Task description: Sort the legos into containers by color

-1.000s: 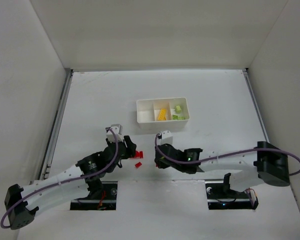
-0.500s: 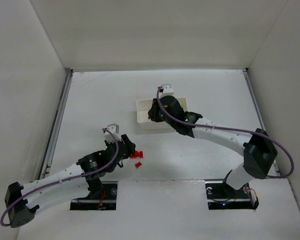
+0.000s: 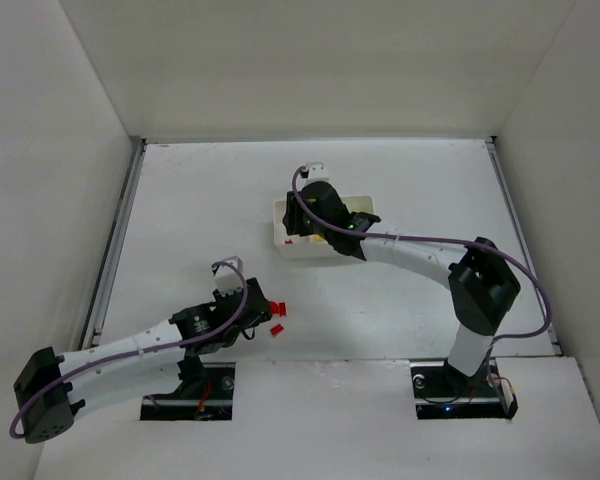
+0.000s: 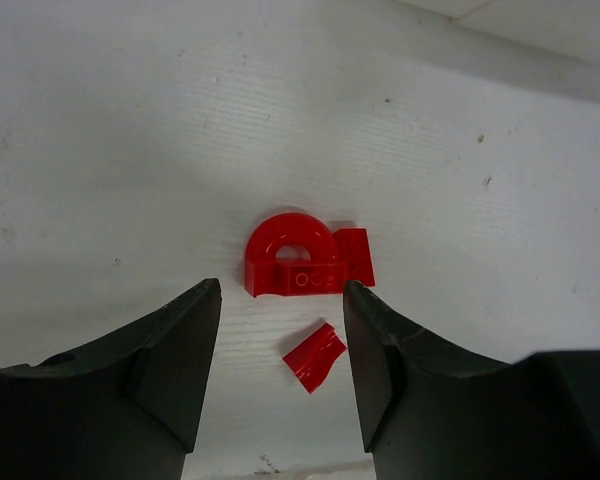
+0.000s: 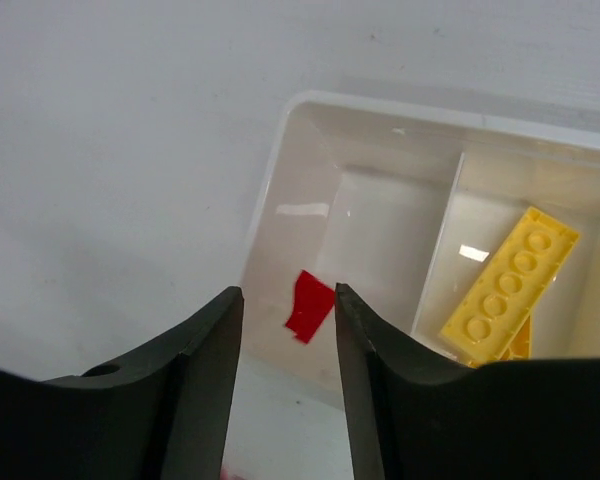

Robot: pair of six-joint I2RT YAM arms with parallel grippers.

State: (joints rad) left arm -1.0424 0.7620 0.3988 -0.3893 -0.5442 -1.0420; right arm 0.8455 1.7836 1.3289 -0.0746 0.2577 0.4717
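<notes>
In the tray (image 5: 302,101), seemingly loose: one red lego (image 5: 310,305).

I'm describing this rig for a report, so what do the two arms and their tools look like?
The left arm and right arm share one look: white link shells, black joint housings, and a thin purple cable looping along each. The left tool and right tool each end in two broad, matte black fingers with slanted inner faces.

top: high overhead, whole table (image 3: 200,220) | wrists: close, downward | tray (image 5: 310,150) likely shared top/right
</notes>
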